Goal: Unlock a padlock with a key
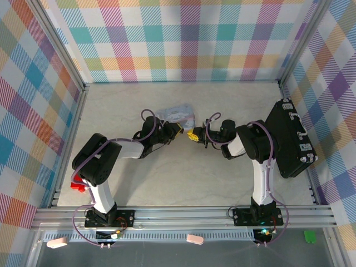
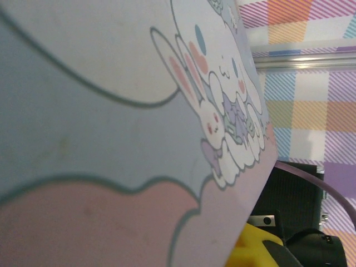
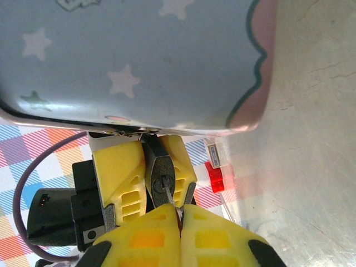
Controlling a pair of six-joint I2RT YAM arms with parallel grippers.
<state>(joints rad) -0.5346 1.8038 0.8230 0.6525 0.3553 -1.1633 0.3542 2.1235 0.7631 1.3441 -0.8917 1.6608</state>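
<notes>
Pale marble-look tabletop (image 1: 194, 178): black rect. hard case w/ silver latches (image 1: 289, 139) lies at 3 o'clock by the edge; pastel-blue cartoon-print tin (image 1: 177, 115) near ctr, toward 12, can't tell if flat.

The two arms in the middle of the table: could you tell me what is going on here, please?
The robot is working on opening a padlock with a key. The left gripper is clamped on the small dark padlock, which sits right at the edge of the pastel cartoon tin. The right gripper pinches the slim key, whose tip is at the padlock's keyhole. Whether the lock has opened cannot be told from here.
</notes>
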